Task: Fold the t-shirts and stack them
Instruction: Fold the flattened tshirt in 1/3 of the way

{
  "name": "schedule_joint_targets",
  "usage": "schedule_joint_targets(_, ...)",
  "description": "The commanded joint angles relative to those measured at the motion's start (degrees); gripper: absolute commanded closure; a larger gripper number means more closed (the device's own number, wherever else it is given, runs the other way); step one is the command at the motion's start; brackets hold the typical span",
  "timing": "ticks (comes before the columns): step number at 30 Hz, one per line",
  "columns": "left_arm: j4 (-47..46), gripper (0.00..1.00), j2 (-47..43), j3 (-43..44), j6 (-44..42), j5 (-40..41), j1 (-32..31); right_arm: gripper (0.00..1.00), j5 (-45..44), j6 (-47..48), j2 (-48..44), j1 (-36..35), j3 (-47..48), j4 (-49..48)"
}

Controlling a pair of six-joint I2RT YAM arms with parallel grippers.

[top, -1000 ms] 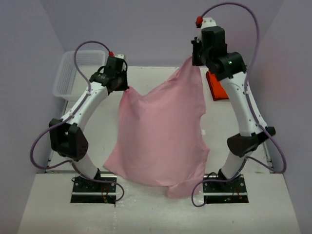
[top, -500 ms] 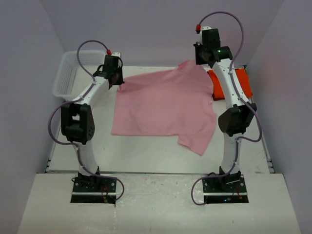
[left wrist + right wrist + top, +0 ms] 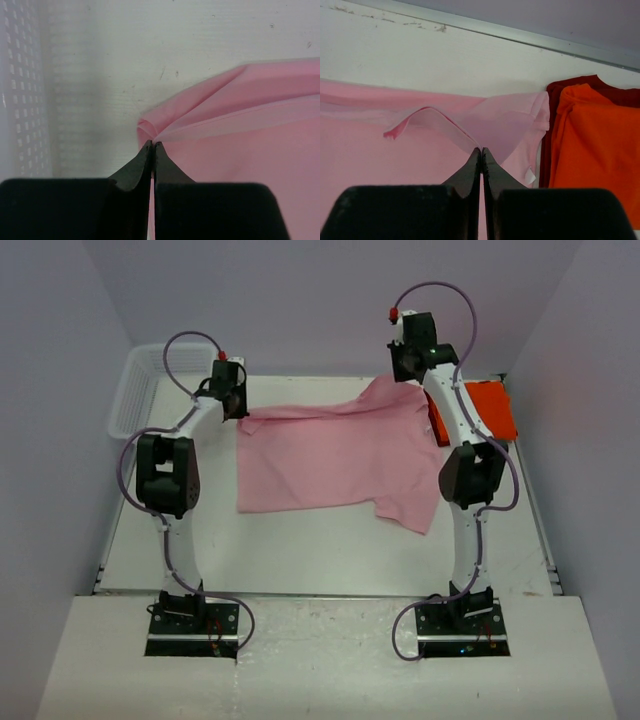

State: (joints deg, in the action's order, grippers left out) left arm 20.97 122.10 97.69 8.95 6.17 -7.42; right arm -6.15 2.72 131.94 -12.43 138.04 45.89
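Pink t-shirt (image 3: 335, 455) is spread mostly flat across the middle of the surface (image 3: 300, 560). The left hand (image 3: 152, 145) is clamped tight on its far-left corner near the white mesh basket (image 3: 135, 400), and the right hand (image 3: 481, 149) is pinched closed on a fold at the far-right corner. Orange-red t-shirt (image 3: 485, 408) sits folded at the far right, just beside the pink one's sleeve.
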Motion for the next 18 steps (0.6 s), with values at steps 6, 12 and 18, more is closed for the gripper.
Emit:
schedule_joint_targets(6,-5.15,1.00,-5.29,-1.97,-2.89,2.09,0.21,1.00,-2.72,0.45,-7.31,0.47,-6.98,-3.70)
schedule_joint_targets(12,-5.15,1.00,-6.26,-3.38,-1.75,-0.37,0.21,1.00,-5.36,-0.87,-9.51,0.73,-11.12,-4.14)
schedule_joint_targets(18,-10.77,1.00,-10.48,-4.26,-2.62,-5.81,0.21,1.00,-6.85,-1.23,-11.18,2.05,-10.86,-4.23)
